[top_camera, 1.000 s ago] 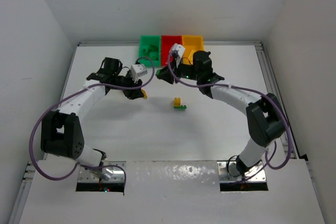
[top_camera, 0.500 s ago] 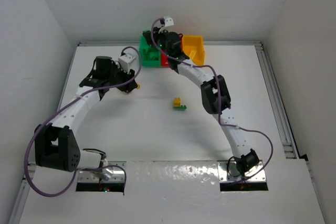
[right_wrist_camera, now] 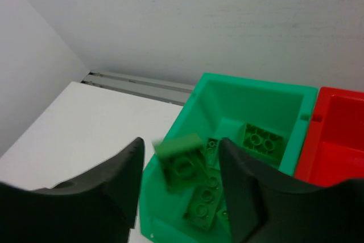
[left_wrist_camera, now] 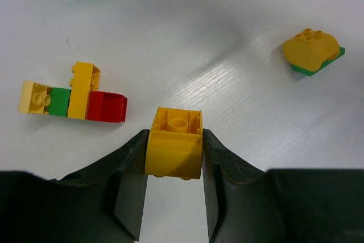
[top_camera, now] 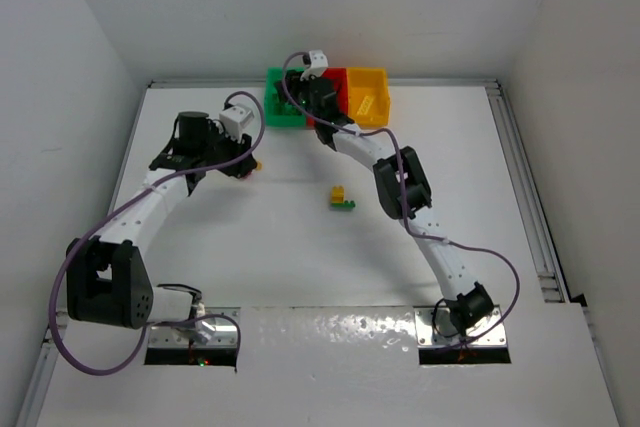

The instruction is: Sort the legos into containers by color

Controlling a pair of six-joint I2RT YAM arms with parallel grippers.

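A: Legos point(top_camera: 342, 197) – where are they? Near side first pls.

B: Closest to the near edge, mid-bench point(top_camera: 300, 257): a rounded yellow piece point(left_wrist_camera: 313, 48) sitting on a green plate point(left_wrist_camera: 311, 71), well apart from the rest.

A: Next?

B: Further out, left of centre, is the left end effector point(left_wrist_camera: 173, 140). It's clenched on a yellow brick point(left_wrist_camera: 173, 155), one finger on each side. The brick is held clear of the bench.

A: Anything nr it?

B: Yes. Just beyond it in the wrist cam, a row of four pieces point(left_wrist_camera: 74, 98) lies on the bench, touching side by side: pale yellow, green, yellow, red.

A: And the far edge?

B: Three bins in a line: green bin point(right_wrist_camera: 259, 98) on the left, red bin point(right_wrist_camera: 341, 140) in the mid, yellow bin point(top_camera: 367, 95) on the right. Green & red stand wall to wall. The right arm point(top_camera: 400, 182) is stretched out to them.

A: Right end effector point(right_wrist_camera: 181, 140) – holding anything?

B: No, released. Its fingers stand apart above the green bin, w/ a green brick point(right_wrist_camera: 181, 162) btw them, blurred, touching neither finger. Several more green bricks point(right_wrist_camera: 263, 140) lie inside that bin.
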